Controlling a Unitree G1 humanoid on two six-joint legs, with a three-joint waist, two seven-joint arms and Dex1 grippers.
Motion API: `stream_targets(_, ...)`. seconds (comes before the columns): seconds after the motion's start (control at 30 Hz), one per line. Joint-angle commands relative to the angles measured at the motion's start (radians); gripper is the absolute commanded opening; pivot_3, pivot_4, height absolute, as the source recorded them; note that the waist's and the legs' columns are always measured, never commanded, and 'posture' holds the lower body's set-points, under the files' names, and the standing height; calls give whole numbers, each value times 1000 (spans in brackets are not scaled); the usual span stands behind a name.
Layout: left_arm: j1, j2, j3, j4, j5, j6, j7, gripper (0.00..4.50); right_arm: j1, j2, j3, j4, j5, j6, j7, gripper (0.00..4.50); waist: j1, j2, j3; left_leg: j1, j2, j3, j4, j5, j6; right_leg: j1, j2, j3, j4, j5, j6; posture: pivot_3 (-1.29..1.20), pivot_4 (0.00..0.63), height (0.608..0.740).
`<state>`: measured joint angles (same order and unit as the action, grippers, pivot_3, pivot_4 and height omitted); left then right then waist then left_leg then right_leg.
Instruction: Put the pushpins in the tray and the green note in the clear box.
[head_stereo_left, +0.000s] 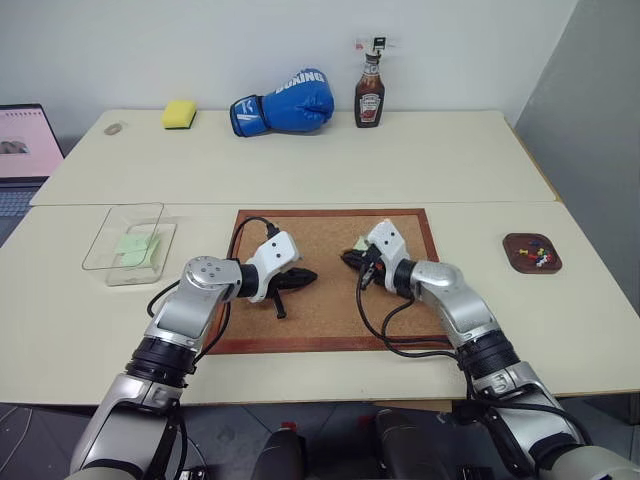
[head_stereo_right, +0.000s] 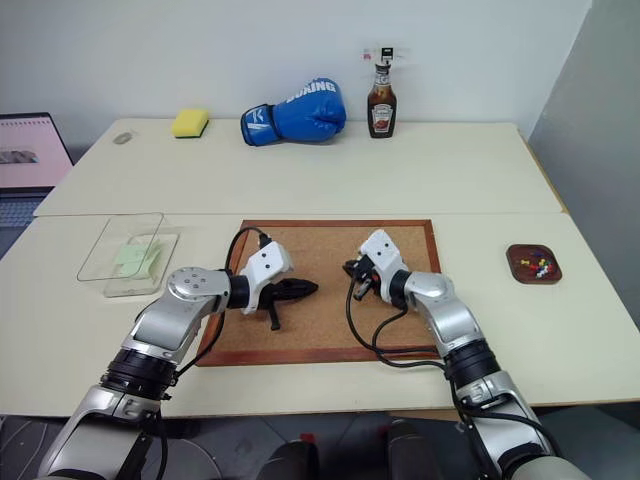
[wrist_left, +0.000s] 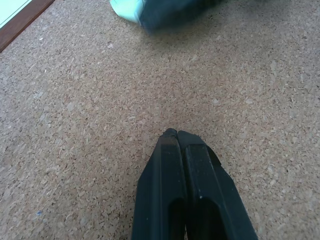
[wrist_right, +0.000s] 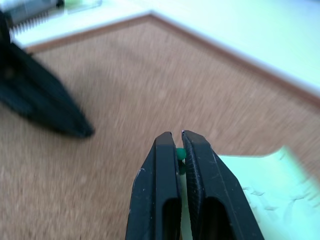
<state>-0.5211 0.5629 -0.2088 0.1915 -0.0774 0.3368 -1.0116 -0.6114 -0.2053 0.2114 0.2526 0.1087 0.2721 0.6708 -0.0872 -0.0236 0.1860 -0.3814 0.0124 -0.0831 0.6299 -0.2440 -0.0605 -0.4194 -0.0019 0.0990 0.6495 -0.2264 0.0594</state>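
Right gripper (wrist_right: 179, 137) pinched shut on a tiny green-headed pushpin (wrist_right: 180, 153), over the wood-framed corkboard (head_stereo_left: 330, 320), beside a pale green square paper note (wrist_right: 260, 195). Left gripper (wrist_left: 178, 134) closed, empty, above the corkboard.

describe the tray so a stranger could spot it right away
Start from the corkboard in the middle of the near table, then look toward the table's right edge. The tray sits alone there: a small dark reddish-brown dish holding tiny coloured pushpins.
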Motion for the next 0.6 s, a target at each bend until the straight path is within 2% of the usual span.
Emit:
stream_targets(0.03,32,11,-31,50,38,7,8,0,-11,-8,-36,-116,32,35,-4,29,0,0,0,0,0,0,0,0,0,0,0,0,0,0,0,0,150,740)
stream_targets(0.27,15,-3,4,55,0,30,17,0,3,-45,-37,-263,44,97,8,29,0,0,0,1,0,0,0,0,0,0,0,0,1,0,0,0,150,740)
stream_targets(0.47,-59,-80,155,-32,-231,279,15,0,24,-143,24,-342,-19,30,67,29,1,0,0,-1,0,0,1,0,0,0,0,-1,0,0,0,0,150,740)
stream_targets(0.6,-155,-99,292,-41,-426,481,11,726,34,-229,64,-350,-88,-101,116,0,3,-2,1,-4,0,-1,1,0,0,-2,0,-2,-1,0,0,0,150,740)
